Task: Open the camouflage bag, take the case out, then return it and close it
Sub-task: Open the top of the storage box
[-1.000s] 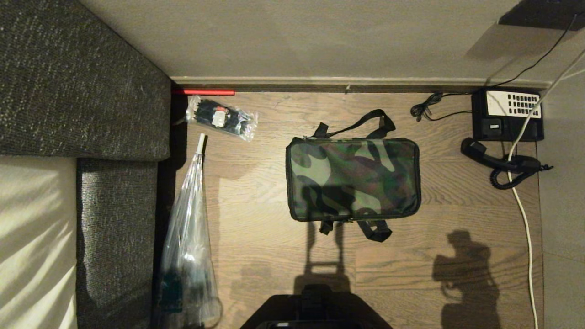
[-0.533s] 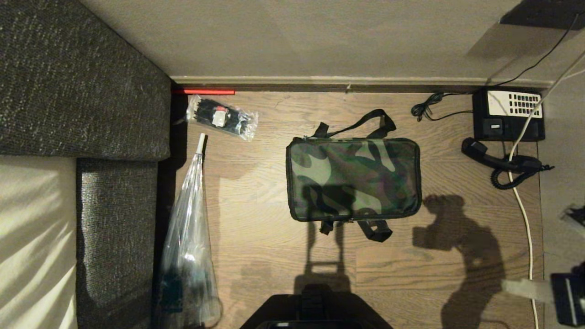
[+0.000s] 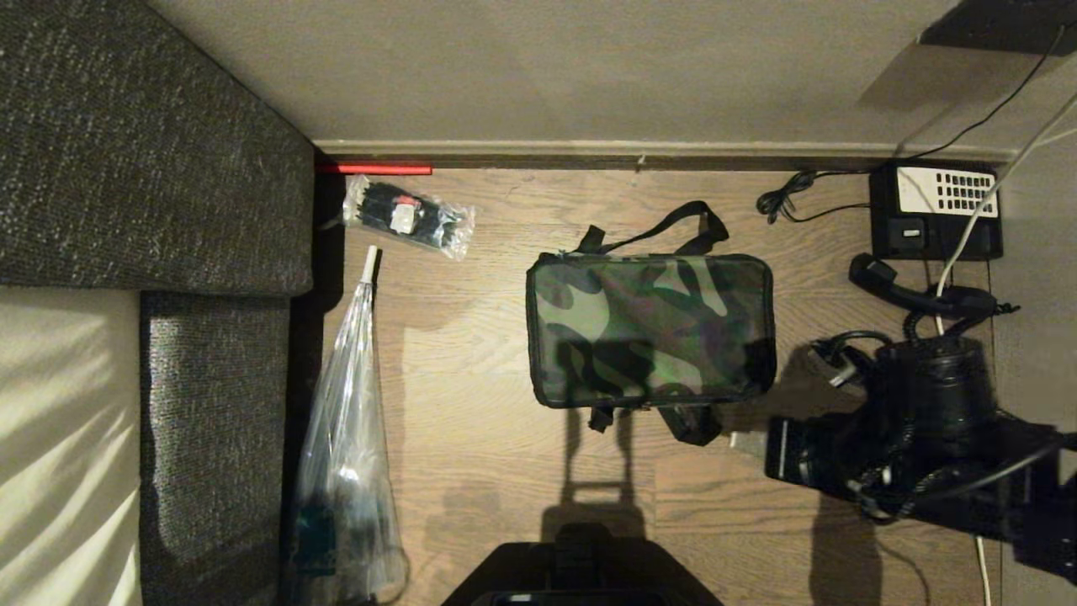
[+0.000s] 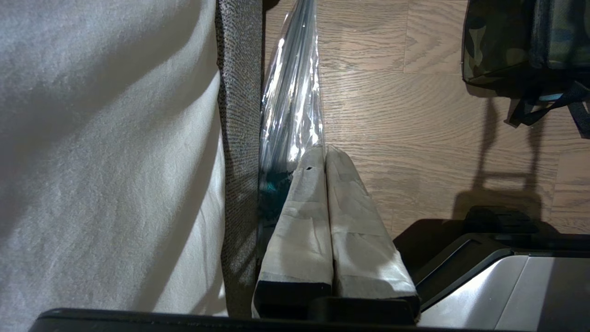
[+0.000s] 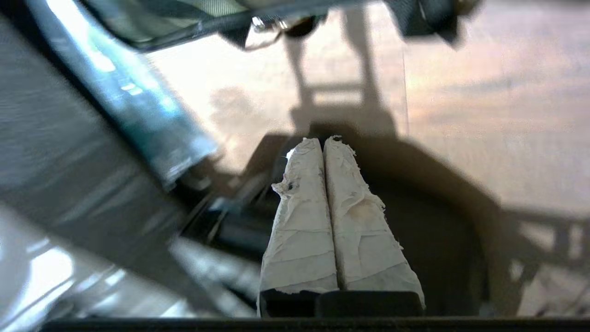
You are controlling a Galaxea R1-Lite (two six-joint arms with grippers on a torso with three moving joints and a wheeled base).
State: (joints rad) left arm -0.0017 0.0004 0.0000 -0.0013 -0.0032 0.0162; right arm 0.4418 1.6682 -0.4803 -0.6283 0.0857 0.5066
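The camouflage bag (image 3: 648, 328) lies flat and zipped shut on the wood floor, with black straps sticking out at its far and near sides. The case is hidden. My right arm reaches in from the right. Its gripper (image 3: 740, 440) hangs just off the bag's near right corner, apart from it, with the taped white fingers (image 5: 299, 207) pressed together and nothing between them. The bag's near edge (image 5: 184, 14) and straps show beyond that gripper (image 5: 323, 140). My left gripper (image 4: 325, 150) is parked low beside the sofa, shut and empty, with the bag's corner (image 4: 502, 41) far off to its side.
A grey sofa (image 3: 151, 168) fills the left, with a long clear plastic umbrella lying along it and a small clear packet (image 3: 408, 217) near the wall. A black telephone (image 3: 934, 210), its handset (image 3: 917, 295) and a white cable (image 3: 968, 404) lie at the right. My base (image 3: 580, 564) is at the near edge.
My right arm has swung in from the right edge towards the bag's near right corner, its shadow moving with it. The bag and everything else stayed put.
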